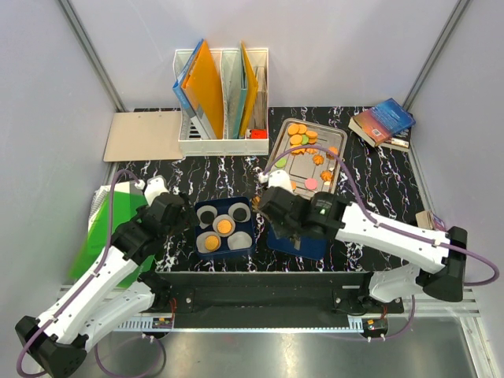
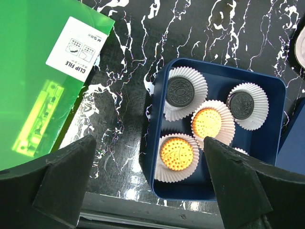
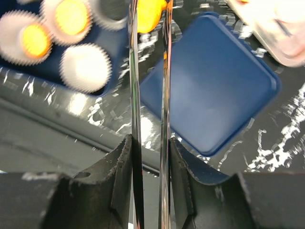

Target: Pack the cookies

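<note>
1. See left gripper (image 2: 148, 140) spread wide, gripping nothing, over table edge beside blue box (image 2: 271, 86).
2. See right gripper (image 3: 150, 140) pressed onto metal tongs (image 3: 135, 86); tong tips pinching one orange cookie (image 3: 148, 8), close to box and blue lid (image 3: 214, 81).
3. Count four cookies (image 2: 207, 122) in paper cups (image 2: 188, 71) inside box: two orange, two black.
4. Note more on metal tray (image 1: 337, 142) behind lid.

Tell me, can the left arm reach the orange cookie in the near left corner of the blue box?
Probably yes: the left gripper hangs open beside that corner, the orange cookie lies uncovered in its paper cup, nothing between them.
</note>
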